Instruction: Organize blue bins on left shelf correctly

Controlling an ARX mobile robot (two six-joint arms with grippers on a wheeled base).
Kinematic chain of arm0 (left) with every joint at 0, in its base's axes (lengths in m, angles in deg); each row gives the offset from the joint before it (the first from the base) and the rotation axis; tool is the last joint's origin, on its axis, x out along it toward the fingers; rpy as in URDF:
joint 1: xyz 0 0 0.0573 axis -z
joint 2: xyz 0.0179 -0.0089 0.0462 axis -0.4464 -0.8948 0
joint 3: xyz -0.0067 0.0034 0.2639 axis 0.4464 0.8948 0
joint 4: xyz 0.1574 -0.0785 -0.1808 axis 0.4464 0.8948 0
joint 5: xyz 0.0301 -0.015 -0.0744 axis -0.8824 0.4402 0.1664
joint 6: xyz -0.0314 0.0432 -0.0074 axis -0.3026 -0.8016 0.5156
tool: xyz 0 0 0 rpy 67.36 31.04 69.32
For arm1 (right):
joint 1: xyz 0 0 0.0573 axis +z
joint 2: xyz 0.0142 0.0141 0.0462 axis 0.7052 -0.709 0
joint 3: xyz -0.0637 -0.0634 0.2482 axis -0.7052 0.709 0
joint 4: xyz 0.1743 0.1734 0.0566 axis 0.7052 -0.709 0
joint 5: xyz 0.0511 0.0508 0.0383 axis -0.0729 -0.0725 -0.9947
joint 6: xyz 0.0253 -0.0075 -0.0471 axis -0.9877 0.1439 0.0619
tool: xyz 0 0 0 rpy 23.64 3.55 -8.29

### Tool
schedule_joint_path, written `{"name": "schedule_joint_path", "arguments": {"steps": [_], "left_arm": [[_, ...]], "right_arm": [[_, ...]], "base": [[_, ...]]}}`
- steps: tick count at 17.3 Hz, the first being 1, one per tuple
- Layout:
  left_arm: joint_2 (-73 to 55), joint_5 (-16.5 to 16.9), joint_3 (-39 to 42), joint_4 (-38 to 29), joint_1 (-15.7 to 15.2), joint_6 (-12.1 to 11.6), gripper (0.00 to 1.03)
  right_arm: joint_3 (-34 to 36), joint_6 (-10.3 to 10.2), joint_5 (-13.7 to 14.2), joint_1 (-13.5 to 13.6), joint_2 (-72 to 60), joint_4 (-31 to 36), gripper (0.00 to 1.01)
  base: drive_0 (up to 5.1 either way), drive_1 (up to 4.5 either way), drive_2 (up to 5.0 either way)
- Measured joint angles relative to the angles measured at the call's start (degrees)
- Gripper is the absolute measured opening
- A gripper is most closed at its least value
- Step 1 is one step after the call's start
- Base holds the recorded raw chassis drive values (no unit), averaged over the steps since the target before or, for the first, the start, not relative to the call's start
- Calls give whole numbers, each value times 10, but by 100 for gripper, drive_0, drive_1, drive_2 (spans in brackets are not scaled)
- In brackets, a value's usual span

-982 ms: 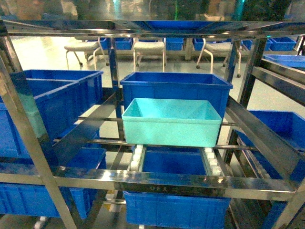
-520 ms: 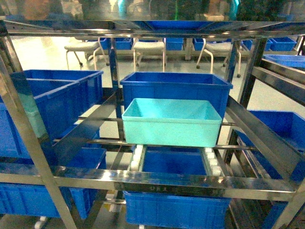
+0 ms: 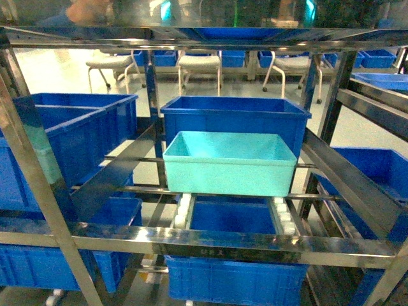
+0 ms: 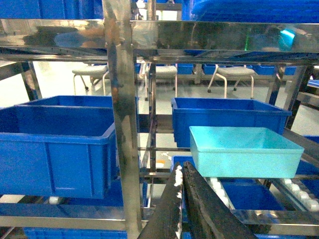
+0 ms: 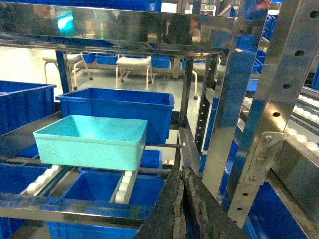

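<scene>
A light turquoise bin (image 3: pixel 228 163) rests empty on the white roller tracks (image 3: pixel 183 211) of the steel shelf (image 3: pixel 210 241), in the middle tier, right in front of a dark blue ribbed bin (image 3: pixel 236 117). The same turquoise bin shows in the left wrist view (image 4: pixel 244 151) and in the right wrist view (image 5: pixel 90 141). My left gripper (image 4: pixel 181 169) is shut and holds nothing, short of the shelf's front rail, left of the bin. My right gripper (image 5: pixel 183 172) is shut and bare too, to the right of the bin near a steel post (image 5: pixel 223 119). Neither gripper appears in the head view.
Dark blue bins (image 3: pixel 60 146) fill the left bay, more sit on the lower tier (image 3: pixel 233 277) and on the right (image 3: pixel 376 167). Slanted steel side rails (image 3: pixel 347 185) flank the middle bay. White chairs (image 3: pixel 199 64) stand on the floor behind the rack.
Only the reflections on the top rail have shifted. The bins and the shelf stay where they were.
</scene>
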Motion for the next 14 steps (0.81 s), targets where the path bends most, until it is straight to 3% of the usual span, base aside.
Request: {"name": "schedule_joint_path", "arguments": {"steps": [7, 8, 10, 14], "left_arm": [[62, 0, 0, 62, 0, 0, 2], [127, 0, 0, 160, 0, 0, 2], [151, -1, 0, 164, 0, 0, 2], [151, 0, 0, 161, -1, 0, 2]], "right_arm": [[0, 0, 0, 0, 72, -72, 2], [0, 0, 0, 0, 82, -81, 2], [0, 0, 0, 0, 173, -186, 2], [0, 0, 0, 0, 179, -185, 2]], "base": [[0, 0, 0], [0, 0, 0], [0, 0, 0], [0, 0, 0]]}}
